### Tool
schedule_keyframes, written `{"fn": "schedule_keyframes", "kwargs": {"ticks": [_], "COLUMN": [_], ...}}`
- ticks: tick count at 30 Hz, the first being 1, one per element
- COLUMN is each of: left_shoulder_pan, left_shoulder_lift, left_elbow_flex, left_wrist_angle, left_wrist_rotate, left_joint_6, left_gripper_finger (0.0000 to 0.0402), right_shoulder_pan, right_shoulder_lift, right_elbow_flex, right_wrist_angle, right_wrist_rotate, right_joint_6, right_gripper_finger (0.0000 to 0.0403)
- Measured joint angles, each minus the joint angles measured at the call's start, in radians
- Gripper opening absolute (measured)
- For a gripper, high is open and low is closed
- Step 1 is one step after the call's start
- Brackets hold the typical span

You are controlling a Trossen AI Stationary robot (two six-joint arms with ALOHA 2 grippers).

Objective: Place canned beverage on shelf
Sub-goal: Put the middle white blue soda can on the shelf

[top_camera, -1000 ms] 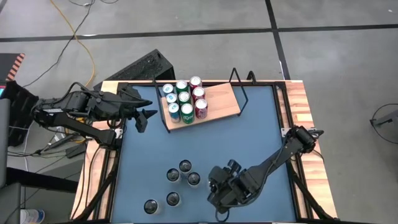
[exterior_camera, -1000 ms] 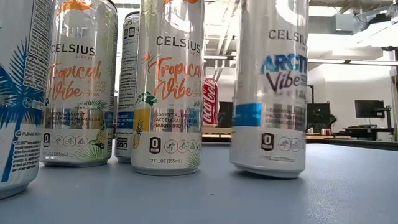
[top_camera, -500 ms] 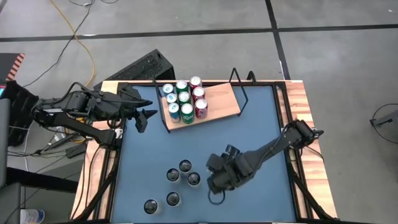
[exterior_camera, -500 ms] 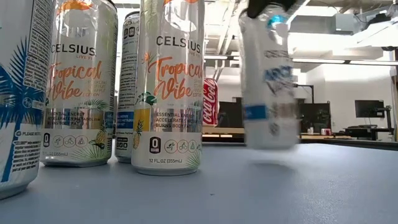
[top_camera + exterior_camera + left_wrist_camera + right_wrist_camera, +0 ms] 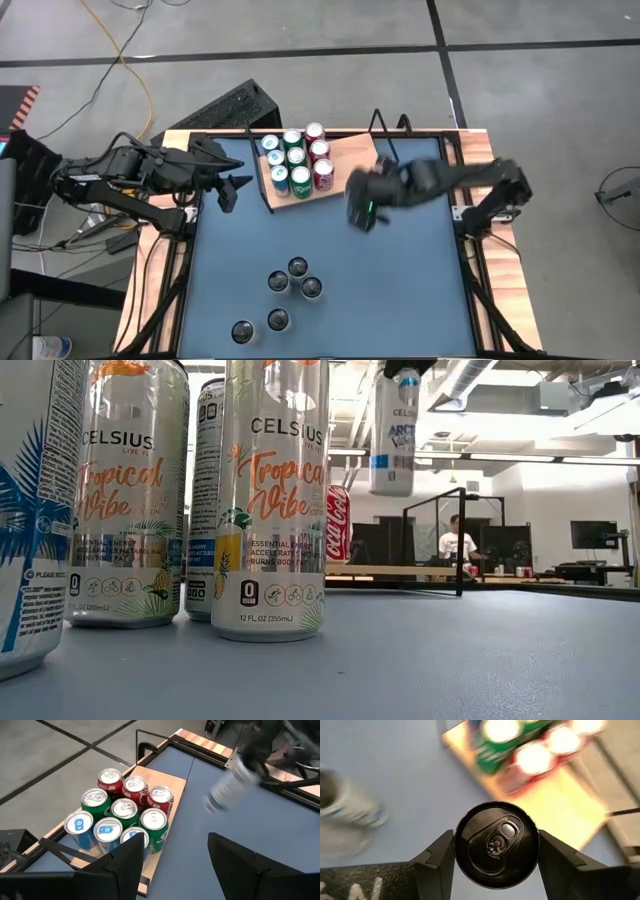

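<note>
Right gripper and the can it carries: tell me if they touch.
Touching. The right wrist view shows the right gripper with both jaws pressed against the can.

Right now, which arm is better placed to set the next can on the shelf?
The right. Its right gripper is shut on the Celsius can, carried in the air beside the shelf, whose bare half lies nearest it. The left gripper waits open and empty at the table's left edge.

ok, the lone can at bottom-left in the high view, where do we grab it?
Take the can by its upper wall, coming straight down and pinching opposite sides. It stands upright, lid up, with a gap to the neighbouring can. Right gripper holds a white can near the shelf; left gripper waits open at the table's left edge.
</note>
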Motion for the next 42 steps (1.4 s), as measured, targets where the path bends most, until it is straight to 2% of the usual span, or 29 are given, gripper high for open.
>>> {"fn": "schedule_keyframes", "kwargs": {"ticks": [5, 7, 11, 16, 25, 30, 36, 42], "left_shoulder_pan": [0.0, 0.0, 0.0, 0.0, 0.0, 0.0, 0.0, 0.0], "left_shoulder_lift": [0.0, 0.0, 0.0, 0.0, 0.0, 0.0, 0.006, 0.006], "left_elbow_flex": [0.0, 0.0, 0.0, 0.0, 0.0, 0.0, 0.0, 0.0], "left_wrist_angle": [-0.002, -0.002, -0.003, -0.008, -0.008, -0.008, -0.007, -0.007], "left_wrist_rotate": [0.0, 0.001, 0.002, 0.002, -0.073, -0.099, -0.18, -0.184], "left_joint_6": [0.009, 0.019, 0.024, 0.028, -0.041, -0.074, -0.083, -0.1], "left_gripper_finger": [0.0206, 0.0206, 0.0206, 0.0206, 0.0206, 0.0206, 0.0206, 0.0206], "right_shoulder_pan": [-0.207, -0.291, -0.442, -0.578, -0.733, -0.795, -0.82, -0.84], "right_shoulder_lift": [-0.086, -0.093, -0.08, -0.014, 0.073, 0.119, 0.144, 0.141], "right_elbow_flex": [0.001, 0.0, 0.0, -0.001, 0.0, 0.0, 0.0, 0.001], "right_wrist_angle": [0.056, 0.102, 0.198, 0.282, 0.375, 0.428, 0.445, 0.456], "right_wrist_rotate": [-0.006, -0.04, -0.105, -0.197, -0.413, -0.468, -0.528, -0.564], "right_joint_6": [-0.176, -0.253, -0.393, -0.539, -0.775, -0.84, -0.898, -0.91], "right_gripper_finger": [0.0213, 0.0213, 0.0213, 0.0213, 0.0213, 0.0213, 0.0213, 0.0213]}}
